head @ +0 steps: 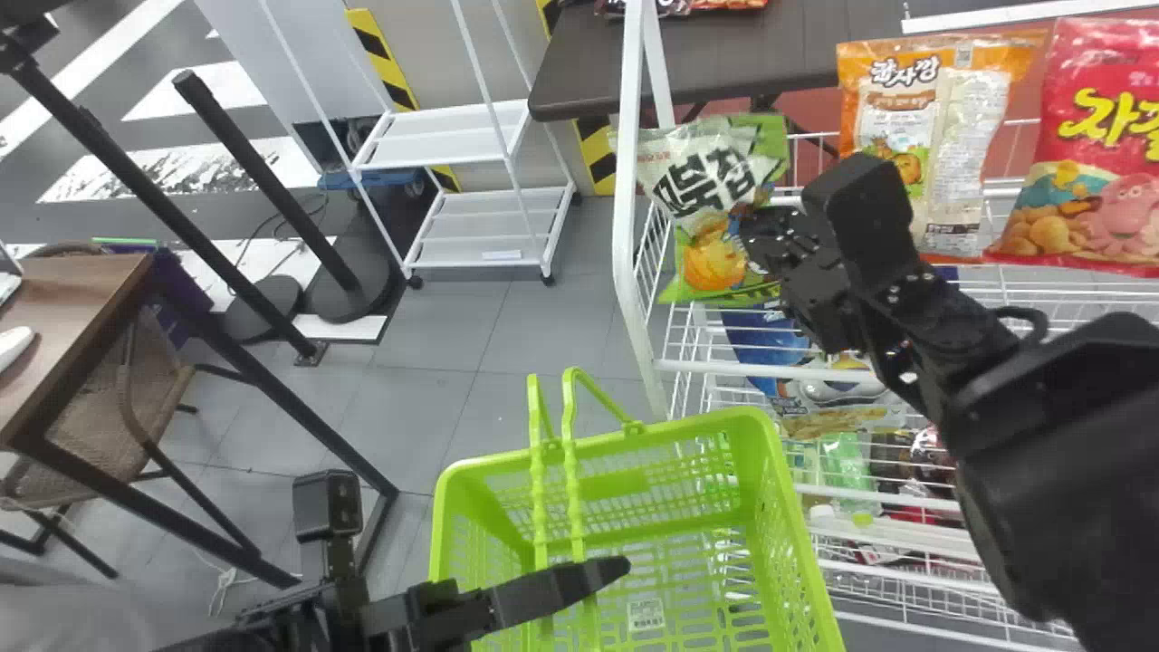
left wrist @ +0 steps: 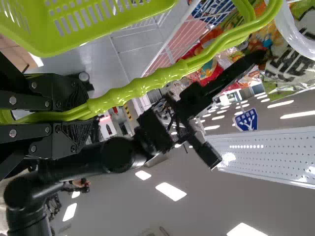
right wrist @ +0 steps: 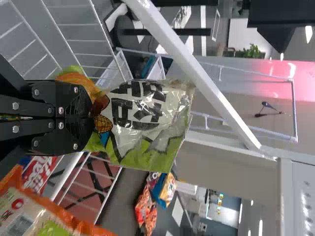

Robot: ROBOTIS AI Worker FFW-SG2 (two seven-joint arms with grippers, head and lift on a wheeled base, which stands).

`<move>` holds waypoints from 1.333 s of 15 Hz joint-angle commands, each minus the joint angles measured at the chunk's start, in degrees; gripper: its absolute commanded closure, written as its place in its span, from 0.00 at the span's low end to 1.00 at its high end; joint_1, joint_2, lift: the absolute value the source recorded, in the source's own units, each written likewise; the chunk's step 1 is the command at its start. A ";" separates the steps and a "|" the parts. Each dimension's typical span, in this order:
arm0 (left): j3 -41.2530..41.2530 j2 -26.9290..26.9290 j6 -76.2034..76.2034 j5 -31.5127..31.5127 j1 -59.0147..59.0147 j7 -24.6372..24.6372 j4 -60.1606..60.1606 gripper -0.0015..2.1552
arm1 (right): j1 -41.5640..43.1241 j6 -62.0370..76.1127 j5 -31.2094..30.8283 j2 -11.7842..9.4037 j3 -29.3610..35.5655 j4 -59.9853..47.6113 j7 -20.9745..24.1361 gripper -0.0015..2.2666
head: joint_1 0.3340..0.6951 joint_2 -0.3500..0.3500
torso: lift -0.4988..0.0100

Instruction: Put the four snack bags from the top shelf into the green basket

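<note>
Plainly, snack bag (head: 720, 186), between right jaws

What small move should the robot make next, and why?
Probably ease the snack bag back toward the robot: the right claw grips it close by the shelf's white post, and the basket sits nearer the robot, its handles in the left claw.

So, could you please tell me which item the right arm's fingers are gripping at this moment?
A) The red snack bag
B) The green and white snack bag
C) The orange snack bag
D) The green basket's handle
B: the right arm's fingers are closed on one end of the green and white snack bag, which sticks out beyond their tips.
</note>
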State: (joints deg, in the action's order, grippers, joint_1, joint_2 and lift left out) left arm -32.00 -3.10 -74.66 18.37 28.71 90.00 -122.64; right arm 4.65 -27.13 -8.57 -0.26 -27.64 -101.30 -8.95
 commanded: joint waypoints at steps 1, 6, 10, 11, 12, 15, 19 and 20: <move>0.10 -0.33 -0.01 0.00 -0.67 0.57 0.21 1.00 | -6.76 -4.48 -0.48 0.32 2.85 -12.08 0.34 0.99 | 1.00 1.00 | 0.98; 0.45 -0.68 -0.01 -0.17 -2.43 0.57 1.61 1.00 | -19.86 -24.87 1.10 -2.64 4.70 -32.56 -0.28 0.99 | 1.00 0.95 | 0.98; 0.89 -0.60 -0.18 -0.35 -2.95 0.57 1.61 1.00 | -25.66 -32.78 5.14 -5.36 2.77 -40.47 -2.74 0.99 | 1.00 0.95 | 0.98; 0.98 -0.60 -0.36 -0.35 -2.95 0.57 1.61 1.00 | -25.57 -34.54 6.99 -5.63 2.24 -40.73 -2.83 0.99 | 1.00 0.97 | 0.98; 1.24 -0.60 -0.36 -0.26 -2.95 0.57 1.61 1.00 | -24.86 -37.35 8.40 -5.63 1.18 -40.73 -3.27 0.99 | 1.00 0.99 | 0.98; 1.77 -0.42 -0.89 -0.09 -2.95 0.57 1.53 1.00 | -20.56 -41.57 9.10 -5.27 -5.23 -36.07 -2.56 0.99 | 1.00 1.00 | 0.98; 2.91 -0.33 -1.06 0.00 -3.04 0.57 1.18 1.00 | -13.09 -42.80 11.65 -2.64 -12.09 -22.71 -0.45 0.99 | 1.00 1.00 | 0.98; 2.91 -0.33 -1.06 0.00 -2.95 0.57 1.09 1.00 | -11.51 -43.50 12.35 -1.67 -12.97 -19.64 -0.45 0.99 | 1.00 1.00 | 0.98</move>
State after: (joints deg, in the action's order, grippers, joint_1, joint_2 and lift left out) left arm -29.18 -3.45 -75.65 18.33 25.67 90.00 -121.43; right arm -9.25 -69.74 2.71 -3.25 -39.09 -125.49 -9.36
